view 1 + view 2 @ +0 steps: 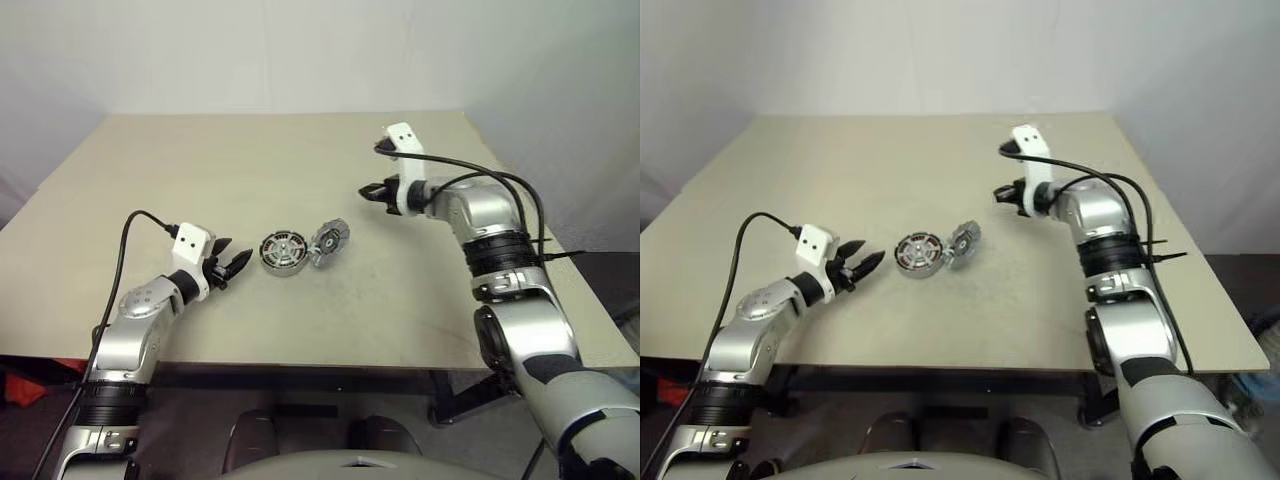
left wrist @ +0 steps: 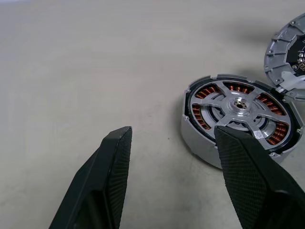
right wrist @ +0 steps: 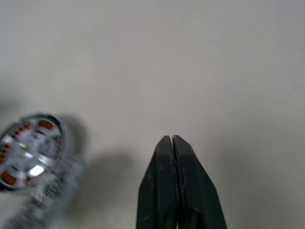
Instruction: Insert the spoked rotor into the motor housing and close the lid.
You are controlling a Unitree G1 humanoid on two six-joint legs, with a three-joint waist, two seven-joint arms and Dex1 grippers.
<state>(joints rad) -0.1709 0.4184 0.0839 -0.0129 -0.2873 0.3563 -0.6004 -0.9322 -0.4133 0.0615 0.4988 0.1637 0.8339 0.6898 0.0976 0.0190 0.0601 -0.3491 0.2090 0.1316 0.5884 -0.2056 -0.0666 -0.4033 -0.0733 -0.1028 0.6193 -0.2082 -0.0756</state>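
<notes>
The left jaws (image 1: 232, 264), spread and empty, sit near, just left of the motor housing (image 1: 283, 252); the rotor (image 2: 240, 106) already sits inside. The lid (image 1: 329, 240) stands tilted open at its right. The right jaws (image 1: 368, 191), pressed together, hang farther off.

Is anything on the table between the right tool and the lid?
No. In the left eye view only bare table separates the right tool from the lid.
</notes>
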